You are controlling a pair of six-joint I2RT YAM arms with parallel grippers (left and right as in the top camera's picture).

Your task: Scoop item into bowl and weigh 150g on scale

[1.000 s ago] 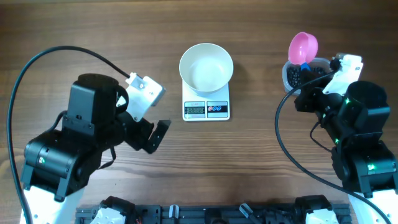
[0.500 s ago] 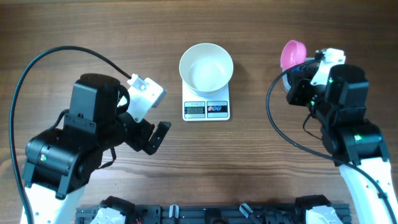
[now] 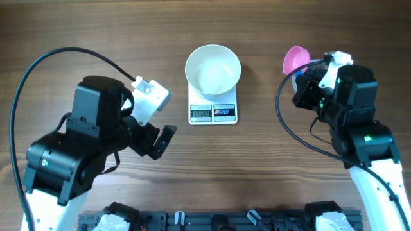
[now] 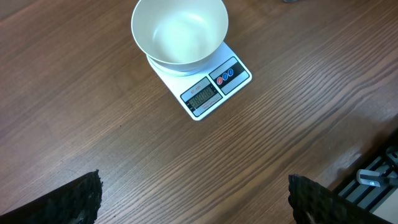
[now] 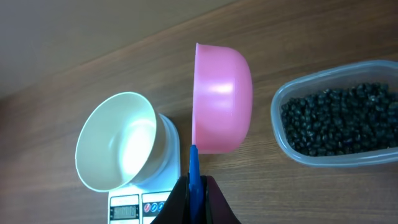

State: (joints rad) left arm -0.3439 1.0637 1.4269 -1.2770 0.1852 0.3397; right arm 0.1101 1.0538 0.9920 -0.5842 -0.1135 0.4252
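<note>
white bowl [image 3: 212, 69] on scale [image 3: 213, 113], beans [image 5: 339, 121] in tub [image 5: 329, 160]

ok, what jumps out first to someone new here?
The bright pink scoop, held by its blue handle in the shut right pincer, hangs tipped on its side between the bean tub and the scale. The white bowl sits empty on that scale, mid-table; the left pincer is open, holding nothing.
</note>
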